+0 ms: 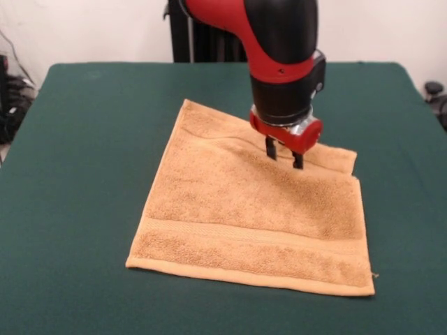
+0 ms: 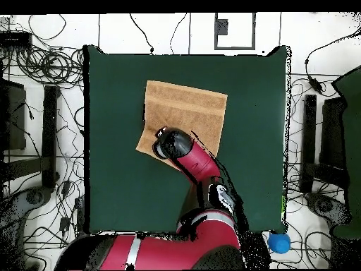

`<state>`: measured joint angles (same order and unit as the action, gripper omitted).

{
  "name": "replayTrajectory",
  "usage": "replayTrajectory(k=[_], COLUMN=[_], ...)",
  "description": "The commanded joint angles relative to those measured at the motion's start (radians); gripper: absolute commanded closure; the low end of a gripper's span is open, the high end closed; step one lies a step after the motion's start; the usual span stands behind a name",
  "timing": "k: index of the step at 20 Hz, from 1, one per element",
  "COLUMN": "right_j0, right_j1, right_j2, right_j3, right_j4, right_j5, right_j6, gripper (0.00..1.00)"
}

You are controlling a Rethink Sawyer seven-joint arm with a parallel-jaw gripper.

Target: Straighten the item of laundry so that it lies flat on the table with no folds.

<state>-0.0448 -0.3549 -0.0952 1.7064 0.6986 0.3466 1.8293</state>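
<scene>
The towel (image 1: 255,216) lies near the middle of the green table (image 1: 77,209), slightly turned so that its edges run at a small angle to the table edges. In the front view the near hem and the woven band beside it lie flat and straight. The far right corner does not: a second layer of cloth shows there as a stepped strip (image 1: 334,159) projecting beyond the upper layer, which indicates that this corner is still doubled over. The gripper (image 1: 284,153) stands directly above the far part of the towel, close beside that stepped strip and just to its left in the front view. Its two black fingers (image 1: 270,148) point straight down with a visible gap between them and hold nothing; the tips appear to be at or just above the pile, and contact cannot be confirmed. The overhead view shows the arm (image 2: 194,166) covering the towel edge nearest the robot base, but the corner with the fold stays in view, left of the gripper. Judgement: the remaining fold lies a short way to the right of the fingers in the front view, and the next grasp should be taken on that layer
</scene>
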Motion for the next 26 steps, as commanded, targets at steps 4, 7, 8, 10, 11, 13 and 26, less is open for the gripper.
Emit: replayTrajectory(k=[4, 7, 8, 10, 11, 13, 26], right_j0=[-0.042, -0.090, -0.102, -0.124, -0.134, -0.151, 0.054], right_j1=[0.029, 0.011, 0.009, 0.007, 0.005, 0.007, 0.226], right_j2=[0.182, 0.202, 0.205, 0.212, 0.215, 0.214, -0.082], right_j3=[0.055, 0.085, 0.093, 0.109, 0.123, 0.137, -0.139], right_j4=[0.033, 0.035, 0.033, 0.031, 0.031, 0.025, -0.176], right_j5=[0.281, 0.364, 0.379, 0.398, 0.395, 0.392, -0.074], right_j6=[0.225, 0.206, 0.198, 0.181, 0.168, 0.144, 0.211], gripper=[0.00, 0.00, 0.00, 0.00, 0.00, 0.00, 0.00])
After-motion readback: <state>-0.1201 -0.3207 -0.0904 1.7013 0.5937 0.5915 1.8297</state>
